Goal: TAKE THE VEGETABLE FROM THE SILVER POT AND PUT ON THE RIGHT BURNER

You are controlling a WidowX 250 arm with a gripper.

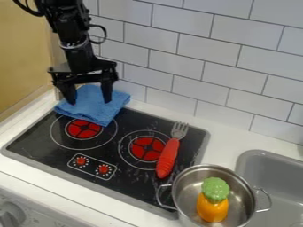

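Vegetable (213,201), glossy orange with rounded green top

1 each of pot (188,193), vegetable (213,199), fork (170,155), cloth (95,106), sink (275,175); 2 burners (147,148), 2 red knobs (81,161)

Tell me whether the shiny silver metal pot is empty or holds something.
It holds something: an orange toy vegetable with a green top sits inside the silver pot, within its round rim.
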